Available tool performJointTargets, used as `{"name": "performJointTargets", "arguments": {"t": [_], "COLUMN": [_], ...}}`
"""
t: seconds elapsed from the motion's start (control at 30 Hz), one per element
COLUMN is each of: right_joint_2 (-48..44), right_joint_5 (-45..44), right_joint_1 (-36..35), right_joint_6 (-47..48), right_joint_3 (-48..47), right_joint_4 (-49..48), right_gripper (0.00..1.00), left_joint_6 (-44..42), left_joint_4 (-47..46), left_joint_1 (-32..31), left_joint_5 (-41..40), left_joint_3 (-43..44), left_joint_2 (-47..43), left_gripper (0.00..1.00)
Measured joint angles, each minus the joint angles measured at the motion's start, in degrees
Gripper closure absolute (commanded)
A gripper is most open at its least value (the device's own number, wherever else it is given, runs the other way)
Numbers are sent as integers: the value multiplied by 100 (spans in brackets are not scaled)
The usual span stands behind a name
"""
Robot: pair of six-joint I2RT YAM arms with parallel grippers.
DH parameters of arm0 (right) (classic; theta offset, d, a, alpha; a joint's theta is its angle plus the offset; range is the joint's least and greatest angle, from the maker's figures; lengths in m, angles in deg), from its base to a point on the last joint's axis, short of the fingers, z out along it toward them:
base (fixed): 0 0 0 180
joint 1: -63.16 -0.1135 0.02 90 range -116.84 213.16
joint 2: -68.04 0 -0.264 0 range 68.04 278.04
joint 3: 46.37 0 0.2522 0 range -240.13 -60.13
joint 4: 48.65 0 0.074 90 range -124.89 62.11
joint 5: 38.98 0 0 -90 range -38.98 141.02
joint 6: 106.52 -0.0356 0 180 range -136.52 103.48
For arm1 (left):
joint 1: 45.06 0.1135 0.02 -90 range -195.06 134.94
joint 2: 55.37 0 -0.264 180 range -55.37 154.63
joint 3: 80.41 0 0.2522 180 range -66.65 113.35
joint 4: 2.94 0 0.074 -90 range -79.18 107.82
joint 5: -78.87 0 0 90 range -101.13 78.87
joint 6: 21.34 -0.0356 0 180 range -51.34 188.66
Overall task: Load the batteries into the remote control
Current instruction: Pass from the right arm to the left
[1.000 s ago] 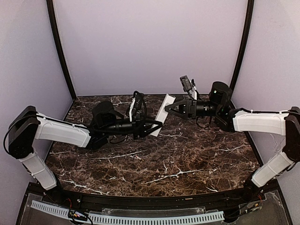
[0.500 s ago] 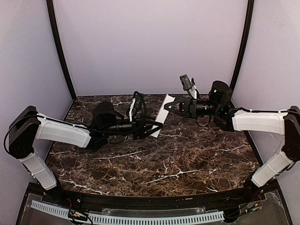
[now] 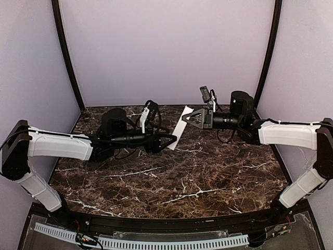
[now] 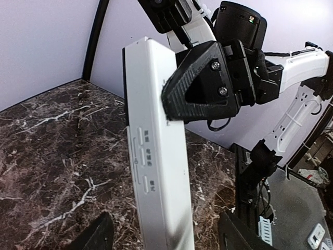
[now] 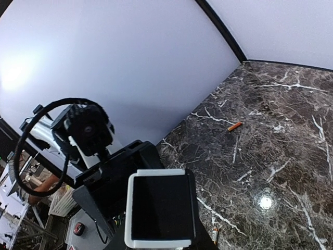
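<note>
Risk: remote control point(image 4: 156, 172) is clamped only by the right gripper point(image 3: 186, 115) at one end, while the left gripper point(image 3: 169, 141) stands wide around the other, so it may pivot or slip; one battery point(image 5: 234, 126) lies on the table point(image 5: 291, 156) beyond the right gripper.

Right pincer point(image 3: 186, 117) now clamped on remote control point(image 3: 179, 127); left pincer point(image 3: 170, 141) seemingly released.
</note>
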Motion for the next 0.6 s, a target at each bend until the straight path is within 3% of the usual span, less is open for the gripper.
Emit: {"name": "performJointTargets", "arguments": {"t": [0.23, 0.6], "right_joint_2": [-50, -48], "right_joint_5": [-855, -1163], "right_joint_1": [0, -63], "right_joint_6": [-199, -424], "right_joint_3": [4, 7], "right_joint_4": [560, 758], "right_gripper": [100, 100], "left_joint_6": [-907, -1884], "left_joint_4": [1432, 2837], "left_joint_1": [-348, -817], "left_joint_5": [-922, -2323], "left_joint_3": [684, 1897], "left_joint_2": [57, 780], "left_gripper": [30, 40]}}
